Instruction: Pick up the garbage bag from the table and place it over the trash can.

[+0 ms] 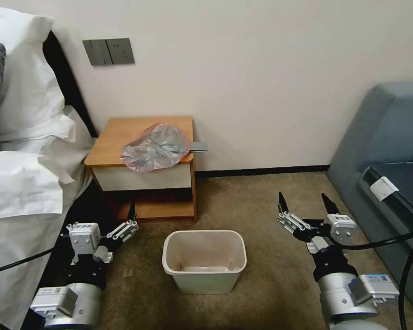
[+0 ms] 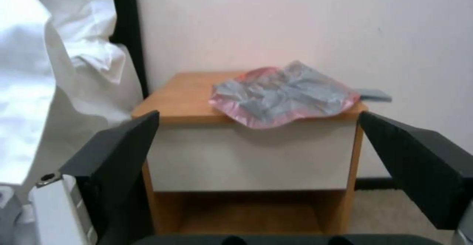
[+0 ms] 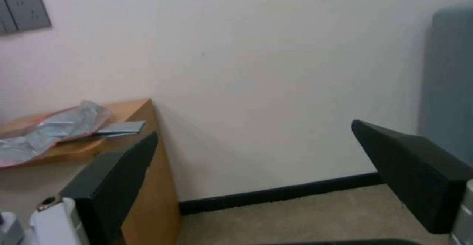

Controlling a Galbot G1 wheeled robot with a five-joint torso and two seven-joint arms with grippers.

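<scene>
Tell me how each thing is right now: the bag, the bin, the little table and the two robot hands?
garbage bag: crumpled flat on the table top, overhanging its front edge.
trash can: upright on the carpet, no bag in it.
table: standing by the bed, drawer shut.
left gripper: open, in mid-air, holding nothing.
right gripper: open, in mid-air, holding nothing.

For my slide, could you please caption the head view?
Garbage bag on the table; open left gripper and right gripper flank the trash can.
</scene>
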